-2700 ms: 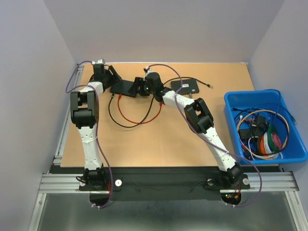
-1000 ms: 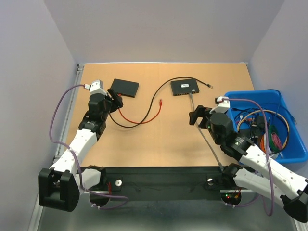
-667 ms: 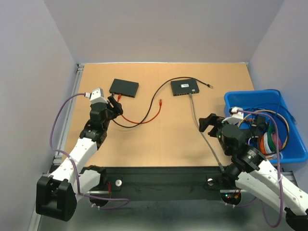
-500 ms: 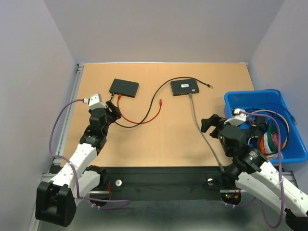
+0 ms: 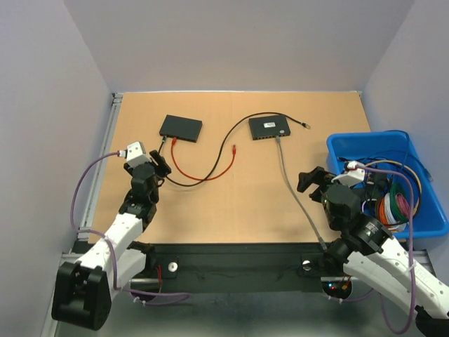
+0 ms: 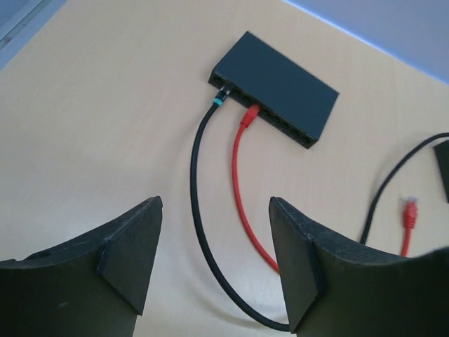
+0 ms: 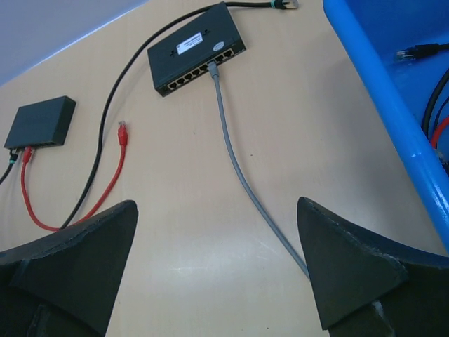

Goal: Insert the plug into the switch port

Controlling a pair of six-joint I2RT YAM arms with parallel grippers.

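Found both grippers over the near half of the table [image 5: 231,203], the left gripper [image 6: 214,210] and the right gripper [image 7: 216,207] each spread wide with nothing between the fingers. Made out, through the left wrist camera, the red plug [image 6: 250,114] of the red cable [image 6: 238,175] seated in the left switch [image 6: 273,88], just beside the teal-collared plug [image 6: 219,98] of a black cable [image 6: 196,189], with the loose red plug [image 6: 410,209] lying on the table between the two switches. Read, through the right wrist camera, the port row [image 7: 200,74] of the right switch [image 7: 196,48] with a grey cable [image 7: 238,168] in one port, and only from above the coiled cables [image 5: 393,203] inside the blue bin [image 5: 334,156] at the right.
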